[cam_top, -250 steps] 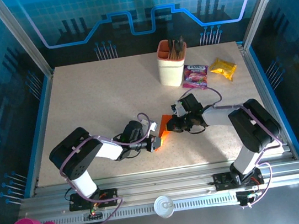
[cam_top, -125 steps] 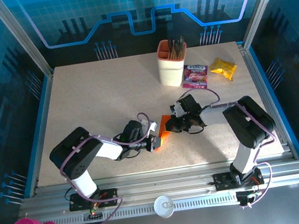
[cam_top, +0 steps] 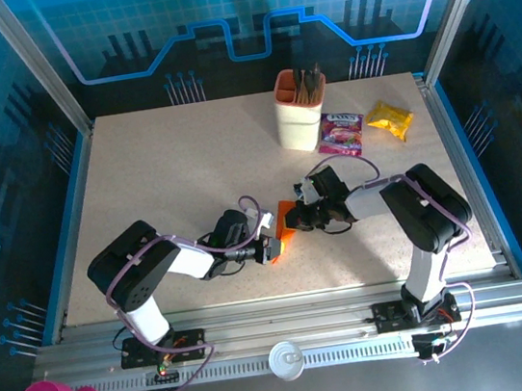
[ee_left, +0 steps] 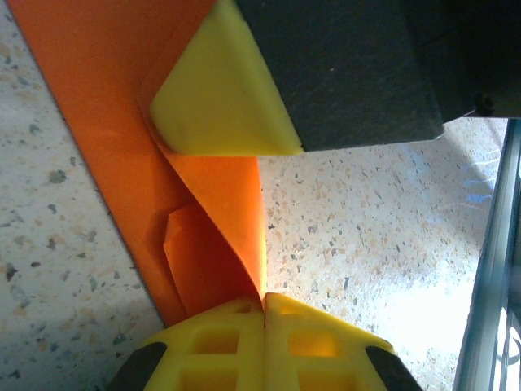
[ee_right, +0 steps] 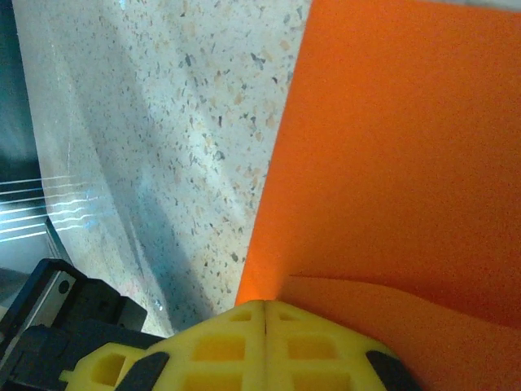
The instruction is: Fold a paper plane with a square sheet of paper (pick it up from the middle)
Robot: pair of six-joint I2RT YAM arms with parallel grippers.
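The left end effector [ee_left: 263, 300] and the right end effector [ee_right: 265, 306] each clamp the creased square sheet of paper [cam_top: 286, 216] at the surface [cam_top: 170, 169].

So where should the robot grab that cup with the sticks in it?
Probably the cup by its side wall, about halfway up, coming from the left. It stands upright, sticks fill its top, and a purple packet lies close on its right.
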